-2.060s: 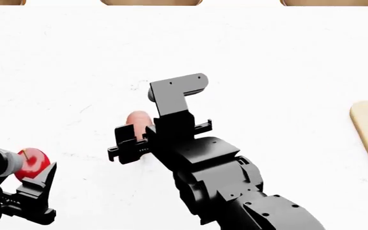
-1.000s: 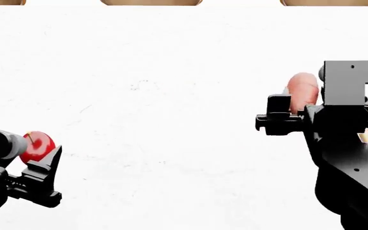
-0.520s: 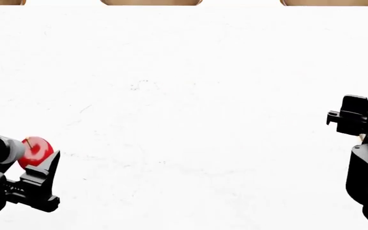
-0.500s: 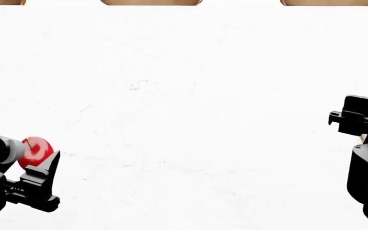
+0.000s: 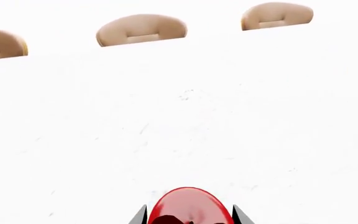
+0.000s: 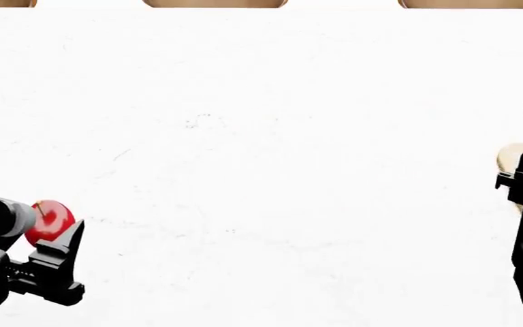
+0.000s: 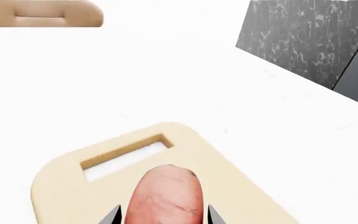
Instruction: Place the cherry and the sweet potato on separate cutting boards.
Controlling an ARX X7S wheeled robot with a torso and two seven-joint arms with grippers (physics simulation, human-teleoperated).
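Since the earlier head frames, the right gripper (image 7: pixel 160 217) has travelled from table center to the right edge; the left gripper (image 6: pixel 43 235) has stayed put. Right jaws are closed on one sweet potato (image 7: pixel 165 196), held above one cutting board (image 7: pixel 241 196) beside its handle slot. Left jaws are closed on one cherry (image 6: pixel 51 223) over the white table (image 6: pixel 261 136). Three chairs line the far edge.

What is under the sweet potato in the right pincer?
The sweet potato, shut in the right pincer, is above a cutting board, near the handle slot. Whether it touches the board cannot be seen: its underside is covered.
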